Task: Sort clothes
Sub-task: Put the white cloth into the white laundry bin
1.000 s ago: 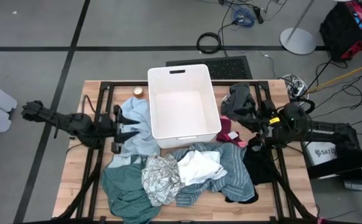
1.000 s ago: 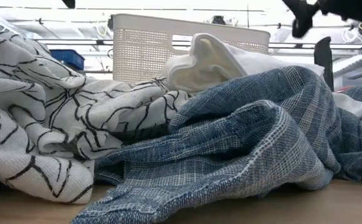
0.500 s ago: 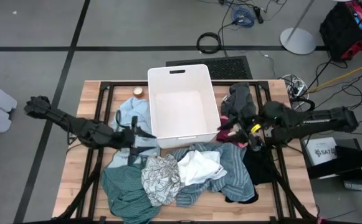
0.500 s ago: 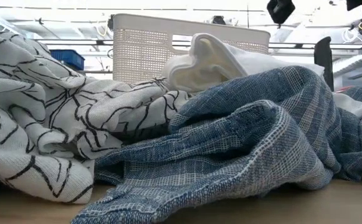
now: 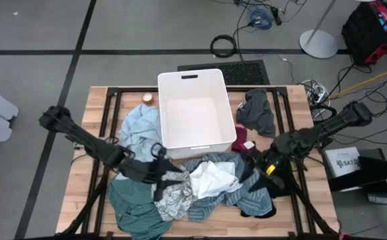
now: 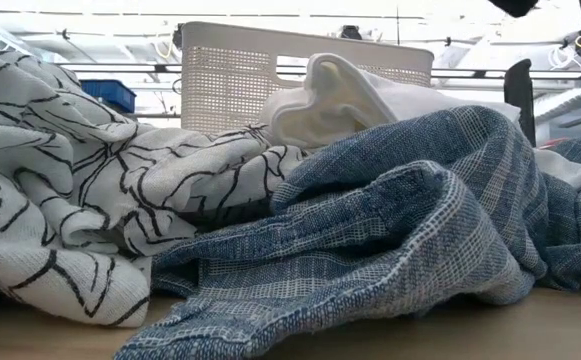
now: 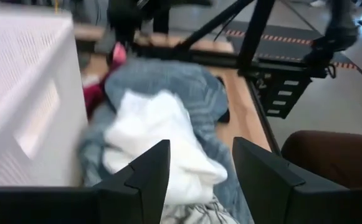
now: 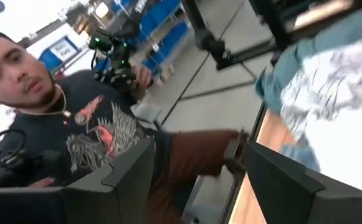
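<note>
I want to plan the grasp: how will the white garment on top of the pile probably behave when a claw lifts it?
The white garment lies crumpled in soft folds, so it will probably hang limp and stretch out when lifted. It rests on the blue-grey striped piece and touches the patterned piece, so it may drag them slightly. It looks thin, likely light.

blue-grey striped garment point(image 6: 390, 230) beside grey patterned garment point(image 6: 60, 190), white bin point(image 6: 270, 85) behind.

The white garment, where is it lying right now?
In the high view the white garment lies just in front of the white bin, atop the blue-grey striped piece, beside the grey patterned piece.
</note>
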Available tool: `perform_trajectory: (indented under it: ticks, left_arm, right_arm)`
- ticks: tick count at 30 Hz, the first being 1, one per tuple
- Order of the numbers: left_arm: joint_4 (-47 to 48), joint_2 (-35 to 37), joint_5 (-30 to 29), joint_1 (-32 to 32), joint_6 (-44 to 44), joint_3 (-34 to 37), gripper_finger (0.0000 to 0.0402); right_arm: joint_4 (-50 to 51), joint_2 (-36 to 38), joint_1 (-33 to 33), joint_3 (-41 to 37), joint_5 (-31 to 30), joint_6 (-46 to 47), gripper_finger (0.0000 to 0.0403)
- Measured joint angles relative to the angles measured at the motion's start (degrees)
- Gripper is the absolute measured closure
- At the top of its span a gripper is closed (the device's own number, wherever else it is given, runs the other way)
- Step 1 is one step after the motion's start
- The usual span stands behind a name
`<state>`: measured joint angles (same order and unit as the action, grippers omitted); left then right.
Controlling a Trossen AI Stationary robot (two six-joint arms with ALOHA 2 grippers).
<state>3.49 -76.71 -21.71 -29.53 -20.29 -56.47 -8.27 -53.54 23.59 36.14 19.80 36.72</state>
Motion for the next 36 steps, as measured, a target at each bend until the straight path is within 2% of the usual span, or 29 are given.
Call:
perform_trajectory:
  ticks: [5,7,14,18,21,23,29,36]
  left_arm:
    - [0.18,-6.37,0.05,0.25,-10.09,0.00,0.0217]
    - [0.18,-8.16,0.19,0.25,-10.72,0.00,0.0217]
    - [-0.08,-12.57,-0.86,-0.12,1.13,-0.48,0.0227]
    - [0.09,-14.12,-2.09,0.03,11.79,-3.31,0.0244]
    - [0.09,-14.70,-2.56,0.91,16.04,-5.29,0.0250]
    - [0.45,-14.73,-1.53,2.22,16.24,-6.16,0.0251]
    - [4.65,-14.82,7.04,6.04,13.75,-6.48,0.0251]
    - [5.05,-15.32,8.07,6.37,16.37,-6.47,0.0251]
  right_arm:
    - [5.34,-1.39,4.28,0.02,-5.67,-0.13,0.0167]
    - [6.96,-1.89,5.08,0.02,-7.99,-0.22,0.0167]
    - [8.17,-3.93,5.58,0.02,-13.66,-4.33,0.0167]
    - [8.17,-4.43,5.58,0.02,-15.68,-5.00,0.0167]
    - [7.78,-4.37,5.56,0.02,-17.12,-6.29,0.0167]
    - [6.89,-4.37,5.56,0.00,-17.36,-7.50,0.0167]
    - [6.78,-4.36,5.56,0.00,-16.96,-7.58,0.0167]
    - [6.82,-4.35,5.56,0.00,-16.86,-7.60,0.0167]
